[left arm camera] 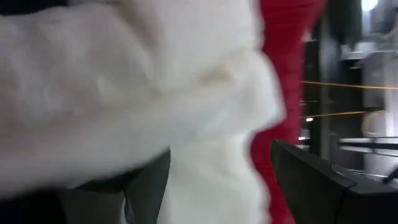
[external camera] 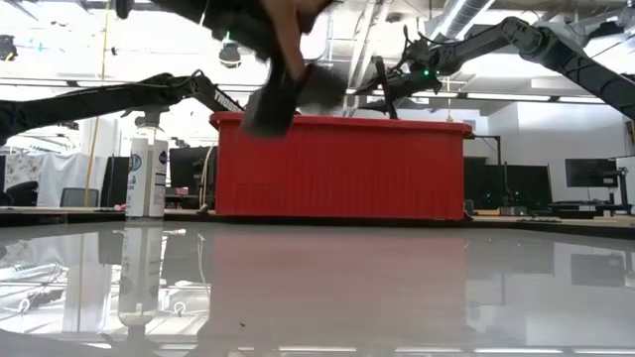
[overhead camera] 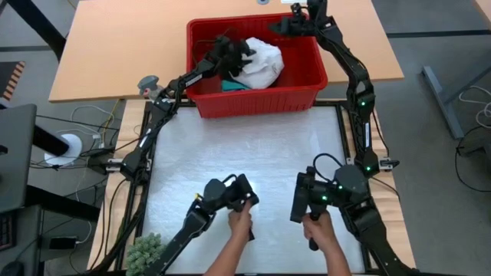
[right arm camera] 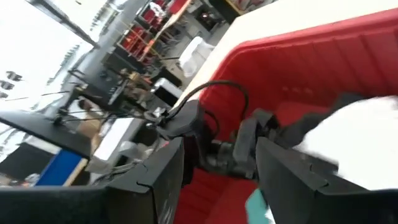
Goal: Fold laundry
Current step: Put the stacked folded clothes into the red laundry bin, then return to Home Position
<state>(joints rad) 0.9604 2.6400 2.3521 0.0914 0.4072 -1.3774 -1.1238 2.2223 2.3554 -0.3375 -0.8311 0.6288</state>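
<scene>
Cloth point(left arm camera: 124, 81) white, fills left wrist view | teal garment point(overhead camera: 232, 86) mostly buried

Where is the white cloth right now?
In the high view the white cloth lies inside the red basket at the table's far edge, right beside the left gripper.

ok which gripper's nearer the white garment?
Left. The left gripper is in the red basket at the white garment; the right gripper hovers over the basket's far rim.

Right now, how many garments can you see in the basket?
2: a white garment on the right side of the red basket, a teal one below it. More may be buried.
</scene>
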